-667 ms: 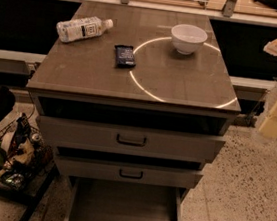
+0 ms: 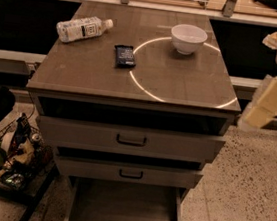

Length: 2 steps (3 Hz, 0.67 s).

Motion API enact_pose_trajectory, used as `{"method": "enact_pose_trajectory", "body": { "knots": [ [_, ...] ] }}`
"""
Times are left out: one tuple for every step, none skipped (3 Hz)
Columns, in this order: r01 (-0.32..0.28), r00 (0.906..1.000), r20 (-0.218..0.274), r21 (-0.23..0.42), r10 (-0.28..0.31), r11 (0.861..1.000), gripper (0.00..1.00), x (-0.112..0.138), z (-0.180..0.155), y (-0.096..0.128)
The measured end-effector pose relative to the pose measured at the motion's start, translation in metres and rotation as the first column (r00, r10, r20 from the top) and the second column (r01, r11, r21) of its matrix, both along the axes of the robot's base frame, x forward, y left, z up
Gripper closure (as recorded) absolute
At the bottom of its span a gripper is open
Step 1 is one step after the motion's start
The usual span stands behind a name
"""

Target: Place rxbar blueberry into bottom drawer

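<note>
Hanging at the far right edge, beside the tabletop (image 2: 181, 87) and well apart from everything on it, the hand (image 2: 269, 101) is wide open. From the left, a water bottle (image 2: 83, 28) is lying on its side, the snack bar (image 2: 124, 55) is lying flat and free, a small navy rectangle with faint pale print, and a white bowl (image 2: 188, 38) is sitting upright. Below, the bottom drawer (image 2: 124, 209) is standing pulled out, seemingly waiting for the bar.
</note>
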<state>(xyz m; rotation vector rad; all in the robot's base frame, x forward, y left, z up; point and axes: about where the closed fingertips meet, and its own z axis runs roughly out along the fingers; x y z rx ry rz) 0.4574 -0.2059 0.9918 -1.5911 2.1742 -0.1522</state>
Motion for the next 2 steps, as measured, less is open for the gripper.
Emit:
{"method": "enact_pose_trajectory", "body": {
  "knots": [
    [0.111, 0.9930, 0.020, 0.174, -0.116, 0.978, 0.00, 0.035, -0.024, 0.026],
    [0.244, 0.9683, -0.049, 0.389, -0.245, 0.888, 0.00, 0.063, -0.056, 0.063]
  ]
}}
